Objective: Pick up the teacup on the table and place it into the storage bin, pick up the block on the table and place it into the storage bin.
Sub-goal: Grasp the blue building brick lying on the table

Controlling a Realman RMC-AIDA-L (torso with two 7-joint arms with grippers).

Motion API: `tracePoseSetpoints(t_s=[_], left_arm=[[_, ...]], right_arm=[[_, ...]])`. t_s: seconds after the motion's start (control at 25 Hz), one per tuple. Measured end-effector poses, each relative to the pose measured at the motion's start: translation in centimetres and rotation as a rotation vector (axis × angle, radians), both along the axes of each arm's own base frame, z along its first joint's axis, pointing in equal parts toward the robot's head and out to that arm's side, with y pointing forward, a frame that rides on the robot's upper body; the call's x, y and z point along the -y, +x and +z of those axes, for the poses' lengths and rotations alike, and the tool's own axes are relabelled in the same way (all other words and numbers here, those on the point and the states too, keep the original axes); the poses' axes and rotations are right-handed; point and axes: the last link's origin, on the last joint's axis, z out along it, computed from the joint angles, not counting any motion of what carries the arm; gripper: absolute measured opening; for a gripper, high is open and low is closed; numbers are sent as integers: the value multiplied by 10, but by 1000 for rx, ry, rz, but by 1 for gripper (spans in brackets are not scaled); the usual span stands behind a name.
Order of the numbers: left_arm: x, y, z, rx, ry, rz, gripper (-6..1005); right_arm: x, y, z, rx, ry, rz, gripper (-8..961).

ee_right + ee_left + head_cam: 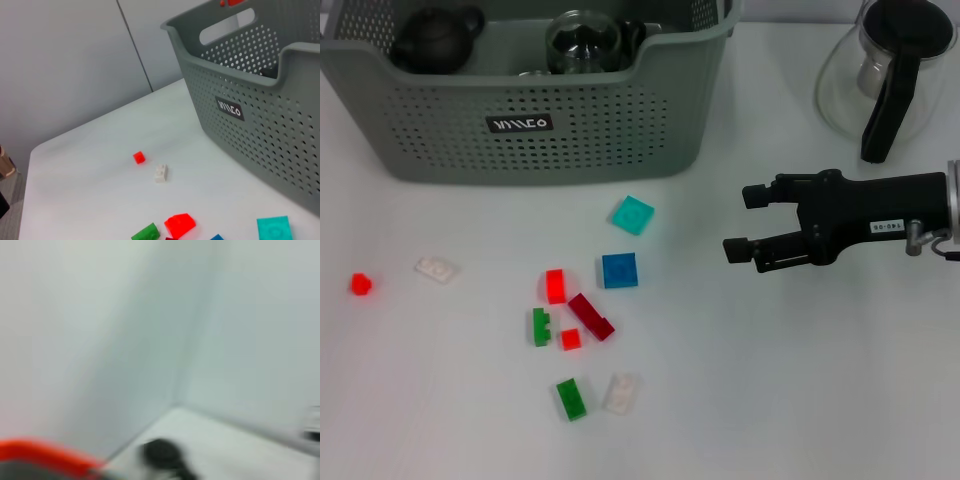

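Now | storage bin (440, 140): grey-green, perforated, black label | right gripper (738, 222): jaws spread, empty

My right claw (740, 222) is matte black. The storage bin (520, 130) is grey-green, its walls dotted with small holes, its black label (519, 124) marked in white. On the white table (770, 380) lie blocks: teal (632, 214), blue (619, 270), dark red (591, 316), two green (541, 327), several bright red (555, 286), and two white (437, 269).
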Motion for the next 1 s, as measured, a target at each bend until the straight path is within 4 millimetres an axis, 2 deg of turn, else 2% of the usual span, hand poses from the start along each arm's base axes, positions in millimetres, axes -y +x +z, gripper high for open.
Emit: tracePoseSetpoints(t_s=[0.16,0.4,0.68,0.88,1.0], left_arm=[[44,-12,-12,45,-127,-217,765],[77,-42,-48,57,-293,-339,762],[82,-66,-64,28,-364,-292,757],[75,-79,-68,-38,-371,-228,757],[68,-89,-68,-62,-327,-170,757]], right_arm=[[0,-2,-2,0,3,25,945],[3,-5,-7,5,-12,64,945],[9,-9,-16,19,-52,97,944],[8,-13,-20,34,-59,128,944],[6,-20,-30,65,-57,180,944]])
